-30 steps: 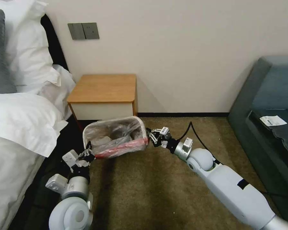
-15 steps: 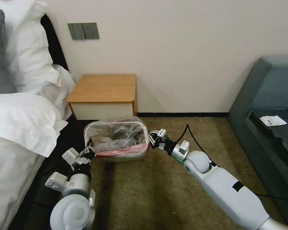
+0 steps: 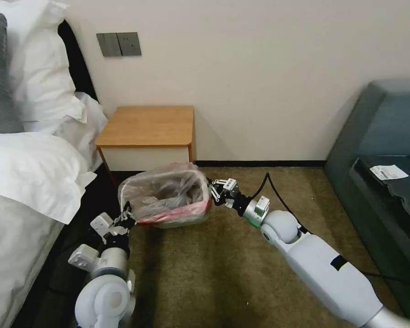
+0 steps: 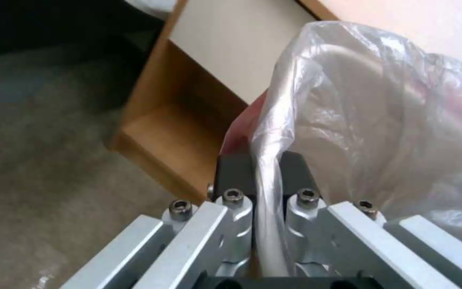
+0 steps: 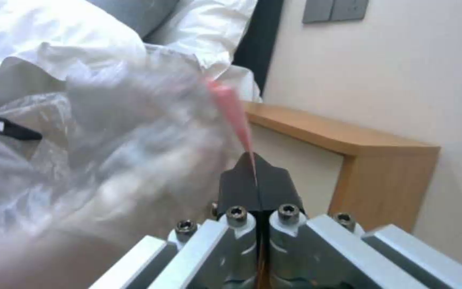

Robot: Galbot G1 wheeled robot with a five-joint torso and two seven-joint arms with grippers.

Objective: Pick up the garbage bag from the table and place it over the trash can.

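The garbage bag (image 3: 166,193) is draped over the trash can (image 3: 182,222), which stands on the carpet just in front of the wooden surface (image 3: 146,125). The left claw (image 3: 125,218) is closed tight on the bag's edge at the near left corner; the right claw (image 3: 215,191) is pinched shut on the red band at the right side. Both pull outward on thin film, so the plastic could tear, or a corner could slip off the rim and sag inside if tension is uneven

One garbage bag (image 3: 168,193), one trash can (image 3: 182,222), one table (image 3: 146,126), two grippers.
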